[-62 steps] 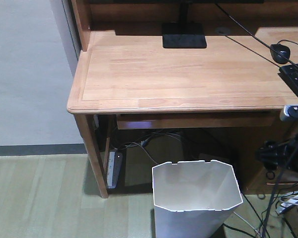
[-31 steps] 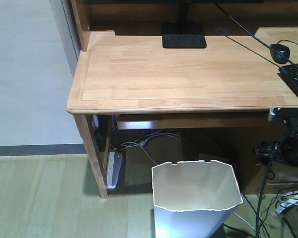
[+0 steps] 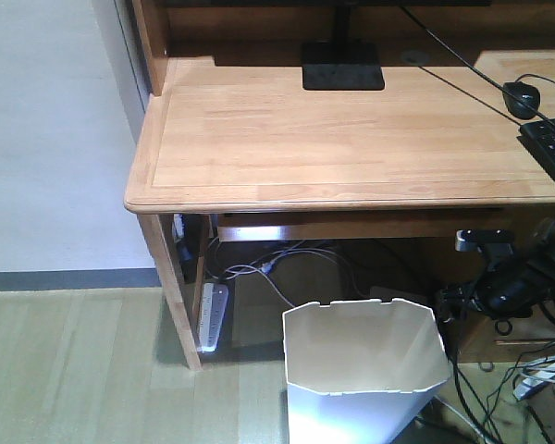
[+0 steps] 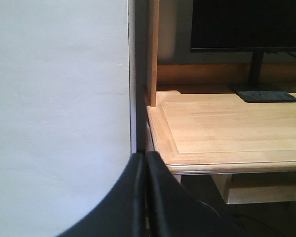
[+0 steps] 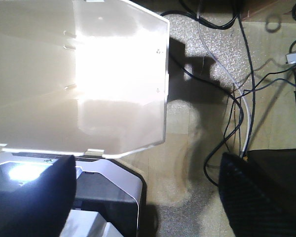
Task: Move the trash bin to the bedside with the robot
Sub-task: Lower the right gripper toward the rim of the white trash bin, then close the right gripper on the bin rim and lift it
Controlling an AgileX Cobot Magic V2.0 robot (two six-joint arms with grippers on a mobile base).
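White thin-walled plastic trash bin, faceted notched rim, glossy cream inside, tapering down, stood on pale floor by light wooden desk. R gripper fingers wide apart beside bin rim; L gripper fingers pressed together, empty.

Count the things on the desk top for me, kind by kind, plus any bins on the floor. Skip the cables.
Monitor: 1
Mouse: 1
Keyboard: 1
Trash bin: 1
Total: 4
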